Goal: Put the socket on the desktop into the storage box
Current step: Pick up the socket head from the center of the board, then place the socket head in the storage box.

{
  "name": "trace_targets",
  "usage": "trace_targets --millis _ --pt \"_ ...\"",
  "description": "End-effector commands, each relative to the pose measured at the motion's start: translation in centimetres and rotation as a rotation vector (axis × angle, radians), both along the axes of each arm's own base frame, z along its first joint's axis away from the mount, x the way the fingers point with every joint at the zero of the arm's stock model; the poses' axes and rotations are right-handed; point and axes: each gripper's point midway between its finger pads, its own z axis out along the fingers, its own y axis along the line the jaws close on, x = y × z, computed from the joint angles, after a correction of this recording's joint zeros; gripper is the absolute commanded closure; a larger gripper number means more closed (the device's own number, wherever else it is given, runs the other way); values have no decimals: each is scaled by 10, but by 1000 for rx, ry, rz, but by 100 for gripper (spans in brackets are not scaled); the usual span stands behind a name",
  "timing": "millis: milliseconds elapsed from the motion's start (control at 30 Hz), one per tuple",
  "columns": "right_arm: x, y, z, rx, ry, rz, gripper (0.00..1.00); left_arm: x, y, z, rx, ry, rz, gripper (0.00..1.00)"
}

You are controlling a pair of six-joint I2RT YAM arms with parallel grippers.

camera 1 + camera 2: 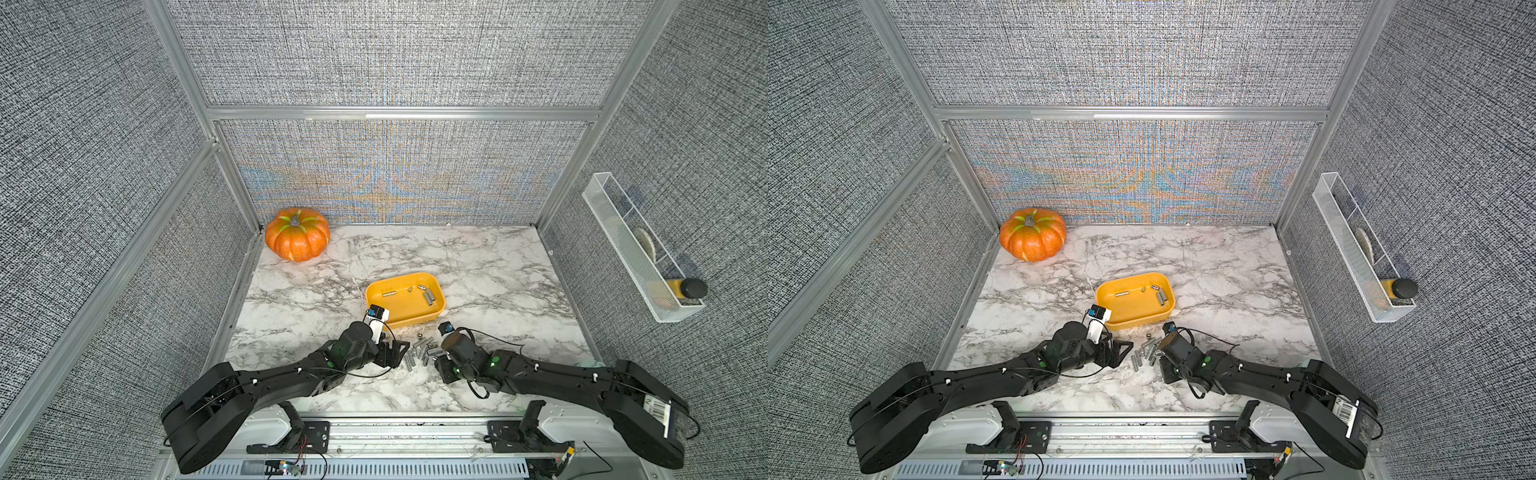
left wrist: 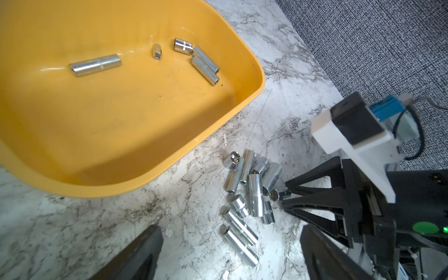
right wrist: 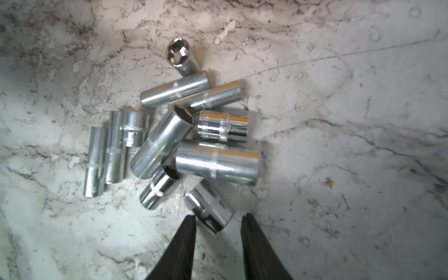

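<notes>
Several chrome sockets [image 1: 419,353] lie in a loose pile on the marble desktop [image 1: 498,291], just in front of the yellow storage box [image 1: 399,309]. Several more sockets [image 2: 95,65] rest inside the box [image 2: 121,121]. My right gripper [image 3: 218,218] hangs low over the near end of the pile. Its jaws are partly apart, and a short socket [image 3: 209,211] sits between the tips, touching one finger [image 3: 186,237] with a gap to the other. My left gripper [image 2: 230,252] is wide open left of the pile, with nothing between its fingers.
An orange pumpkin [image 1: 297,235] sits in the far left corner. A white wire-mesh basket [image 1: 640,257] holding a bottle hangs on the right wall. One small socket [image 1: 420,333] stands upright between the pile and the box. Both arms nearly meet over the pile.
</notes>
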Motion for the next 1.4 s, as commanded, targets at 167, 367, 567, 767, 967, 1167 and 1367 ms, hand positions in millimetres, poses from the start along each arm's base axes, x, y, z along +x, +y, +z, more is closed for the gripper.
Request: trace_targets --millis 167,367,567,767,967,1167,1367 --pt "4 4 0 2 -16 11 61 3 -1 7 -9 -25 6 6" --pt "6 6 -4 -15 -10 15 61 3 -1 8 -11 -26 6 6" --pt "3 6 -5 -30 6 18 68 3 -1 7 -9 -25 8 6" --pt "-4 3 -1 -51 6 12 73 3 -1 8 -10 -28 9 6" --pt "-3 -1 8 -66 -11 -19 83 3 0 9 -9 -31 12 6" --pt "10 -6 45 -59 -100 -63 88 10 9 7 25 -42 70 6" --pt "58 5 115 27 -308 -100 91 25 33 6 110 -72 203 6"
